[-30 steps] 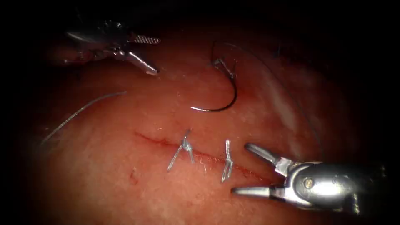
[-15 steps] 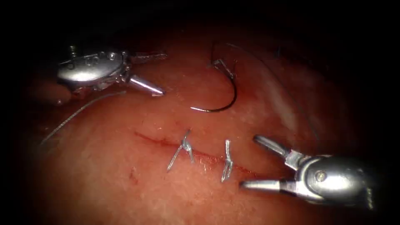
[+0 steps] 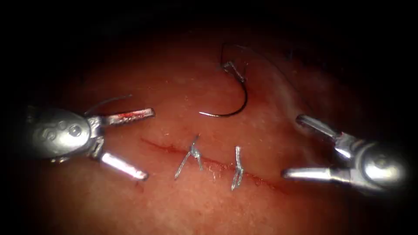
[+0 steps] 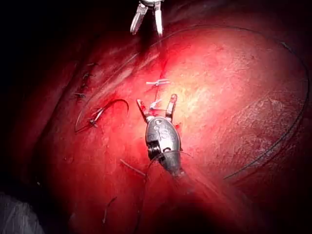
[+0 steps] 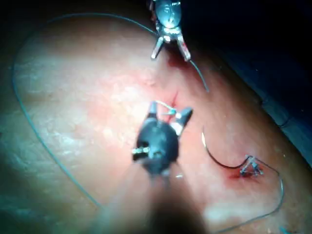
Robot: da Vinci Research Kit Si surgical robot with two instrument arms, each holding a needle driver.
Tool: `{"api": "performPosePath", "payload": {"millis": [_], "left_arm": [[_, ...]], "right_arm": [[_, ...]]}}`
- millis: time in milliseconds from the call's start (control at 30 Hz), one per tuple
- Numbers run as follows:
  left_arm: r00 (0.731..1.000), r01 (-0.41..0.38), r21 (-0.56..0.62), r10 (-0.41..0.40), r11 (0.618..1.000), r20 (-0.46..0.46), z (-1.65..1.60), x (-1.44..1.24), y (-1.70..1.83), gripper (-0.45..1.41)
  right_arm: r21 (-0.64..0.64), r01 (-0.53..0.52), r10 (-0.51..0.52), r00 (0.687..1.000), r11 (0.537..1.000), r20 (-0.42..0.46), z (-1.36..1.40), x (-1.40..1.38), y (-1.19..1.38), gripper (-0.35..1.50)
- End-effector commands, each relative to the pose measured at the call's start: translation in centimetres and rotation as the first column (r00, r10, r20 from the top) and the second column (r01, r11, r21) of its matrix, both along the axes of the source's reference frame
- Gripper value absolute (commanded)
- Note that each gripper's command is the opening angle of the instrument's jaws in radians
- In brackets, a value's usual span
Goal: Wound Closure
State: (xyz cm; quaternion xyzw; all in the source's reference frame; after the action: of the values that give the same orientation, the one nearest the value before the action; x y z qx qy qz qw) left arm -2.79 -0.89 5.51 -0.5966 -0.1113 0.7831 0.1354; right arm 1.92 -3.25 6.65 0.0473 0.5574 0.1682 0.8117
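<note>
Left gripper [image 3: 146, 143] spread, holding nothing, at the cut's [image 3: 209, 163] left end | right gripper [image 3: 291, 146] spread, empty, at its right end | needle [image 3: 237, 102] lies free on tissue [image 3: 130, 200] above the cut, thread [image 3: 278, 69] attached | best grasped mid-curve, clear of the tip, I'd say.

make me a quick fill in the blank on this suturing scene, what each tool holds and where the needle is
1. The left tool has its jaws open and holds ____.
2. The right tool has its jaws ____ and holds nothing.
3. The needle lies on the tissue, held by ____ tool.
4. Across the cut sit ____ finished stitches.

Missing words: nothing; open; neither; two
</note>
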Motion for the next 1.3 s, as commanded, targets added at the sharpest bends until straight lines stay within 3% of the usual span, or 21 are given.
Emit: {"api": "performPosePath", "payload": {"millis": [33,133,200,533,1300], "left_arm": [[1.000,0.000,0.000,0.000,1.000,0.002,0.06,-0.05,0.00,0.46],[1.000,-0.006,-0.003,0.006,1.000,0.011,0.06,-0.01,-0.02,0.46],[1.000,-0.009,-0.003,0.009,1.000,0.014,0.10,0.01,0.03,0.42],[1.000,0.009,0.032,-0.009,0.999,-0.003,0.45,0.09,0.17,0.39],[1.000,0.013,0.033,-0.013,0.999,-0.006,0.42,0.04,0.14,0.37]], "right_arm": [[-0.006,0.005,-0.005,1.000,1.000,0.002,0.04,0.11,0.03,1.14],[-0.029,0.011,-0.011,1.000,1.000,0.007,0.04,0.12,0.11,1.18],[-0.031,0.009,-0.009,1.000,0.999,0.003,0.05,0.09,0.12,1.31],[-0.036,0.022,-0.023,1.000,0.999,-0.008,0.04,-0.15,0.12,1.20],[-0.050,0.013,-0.014,1.000,0.999,-0.005,0.12,-0.07,0.11,1.20]]}}
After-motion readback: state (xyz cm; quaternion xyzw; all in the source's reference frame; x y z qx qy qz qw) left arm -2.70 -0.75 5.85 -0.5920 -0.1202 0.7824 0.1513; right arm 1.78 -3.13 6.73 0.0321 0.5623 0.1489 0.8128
